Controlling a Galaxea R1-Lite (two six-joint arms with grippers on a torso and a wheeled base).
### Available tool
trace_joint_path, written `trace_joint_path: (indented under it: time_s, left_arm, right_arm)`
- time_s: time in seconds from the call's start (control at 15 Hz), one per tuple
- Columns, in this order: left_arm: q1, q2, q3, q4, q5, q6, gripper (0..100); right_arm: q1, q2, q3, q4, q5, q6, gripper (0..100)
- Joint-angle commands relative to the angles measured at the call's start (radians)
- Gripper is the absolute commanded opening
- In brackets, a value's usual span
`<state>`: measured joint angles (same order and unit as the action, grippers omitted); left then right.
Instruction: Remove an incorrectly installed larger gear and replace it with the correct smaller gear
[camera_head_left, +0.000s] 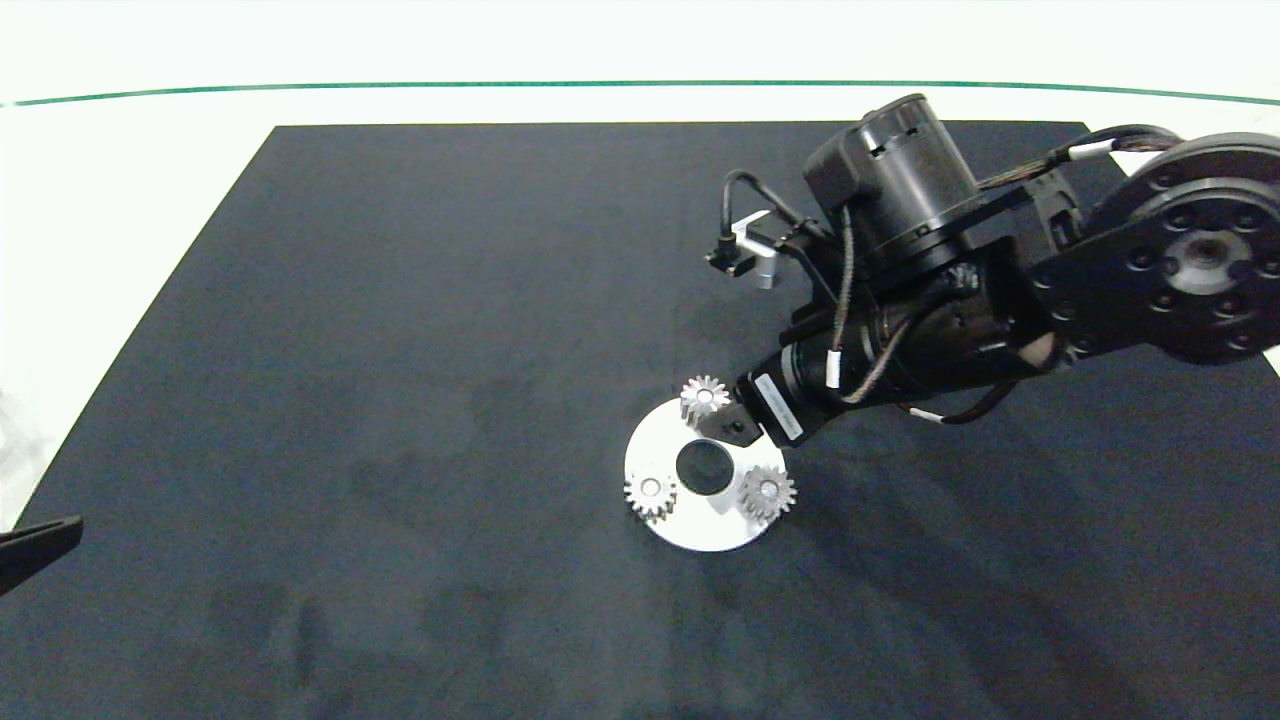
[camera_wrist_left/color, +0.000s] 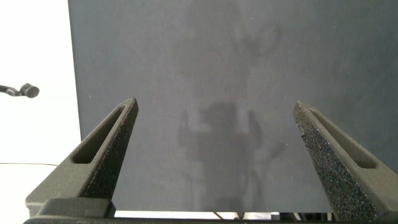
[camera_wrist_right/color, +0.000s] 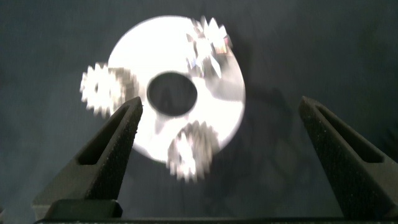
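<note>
A round silver disc (camera_head_left: 700, 530) with a centre hole lies on the dark mat and carries three gears at its rim. The larger gear (camera_head_left: 705, 397) (camera_wrist_right/color: 208, 45) sits at the disc's near right. Two smaller gears sit at the far edge and near left. My right gripper (camera_head_left: 735, 428) (camera_wrist_right/color: 217, 102) hangs open just above the disc, close beside the far gear, holding nothing. My left gripper (camera_wrist_left/color: 214, 106) is open over bare mat, parked at the left edge (camera_head_left: 35, 550).
The black mat (camera_head_left: 400, 350) covers most of the white table. The right arm (camera_head_left: 950, 300) with its cables and wrist camera (camera_head_left: 745, 255) reaches in over the mat's far right part and hides what lies beneath it.
</note>
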<state>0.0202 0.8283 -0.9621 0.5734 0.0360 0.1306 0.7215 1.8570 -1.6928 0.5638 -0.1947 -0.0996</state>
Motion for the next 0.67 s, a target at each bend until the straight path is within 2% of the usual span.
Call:
trace_joint_path:
  time_s: [0.07, 0.2, 0.33, 0.4, 0.47, 0.6, 0.67]
  left_arm:
    - [0.007, -0.063, 0.029, 0.003, 0.022, 0.0, 100]
    - [0.006, -0.109, 0.049, 0.003, 0.059, 0.0, 100]
    - [0.006, -0.173, 0.072, 0.003, 0.094, 0.0, 100]
    - [0.007, -0.189, 0.077, 0.003, 0.105, 0.0, 100]
    - [0.007, -0.233, 0.095, 0.003, 0.13, -0.005, 100]
    - [0.024, -0.298, 0.1, 0.005, 0.133, -0.009, 100]
    - [0.049, -0.328, 0.102, 0.005, 0.133, -0.009, 100]
  right_arm:
    - [0.015, -0.262, 0.208, -0.007, -0.086, 0.034, 100]
    - [0.022, -0.401, 0.308, -0.016, -0.147, 0.035, 100]
    - [0.021, -0.542, 0.39, -0.016, -0.195, 0.035, 100]
    - [0.021, -0.578, 0.415, -0.016, -0.206, 0.035, 100]
    - [0.018, -0.677, 0.482, -0.016, -0.232, 0.035, 100]
    - [-0.01, -0.806, 0.548, -0.012, -0.275, 0.041, 100]
    - [-0.036, -0.871, 0.576, -0.007, -0.315, 0.04, 100]
